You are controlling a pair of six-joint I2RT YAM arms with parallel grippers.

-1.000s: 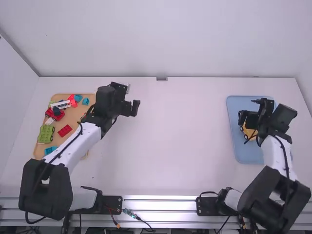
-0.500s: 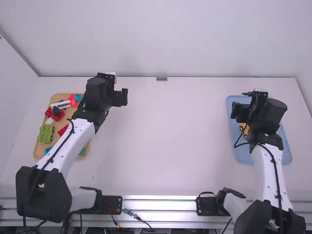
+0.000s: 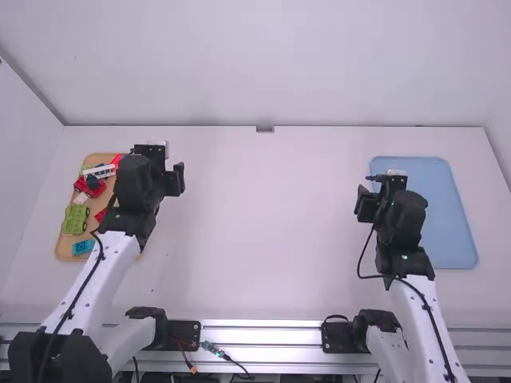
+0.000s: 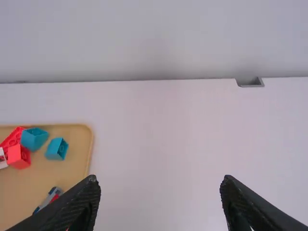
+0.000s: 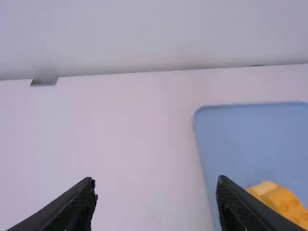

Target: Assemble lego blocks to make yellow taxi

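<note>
Resting in one blue tray [image 3: 443, 211], one yellow assembly [image 5: 286, 204].

From above and behind, the high view looks forward and down on the table [image 3: 271, 239], the 2 wrist views look forward from nearer, and all 3 share the back notch [image 3: 265, 129].

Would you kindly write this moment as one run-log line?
left gripper open, empty | right gripper open, empty | yellow blocks in blue tray | red blocks, teal blocks on tan tray
</note>
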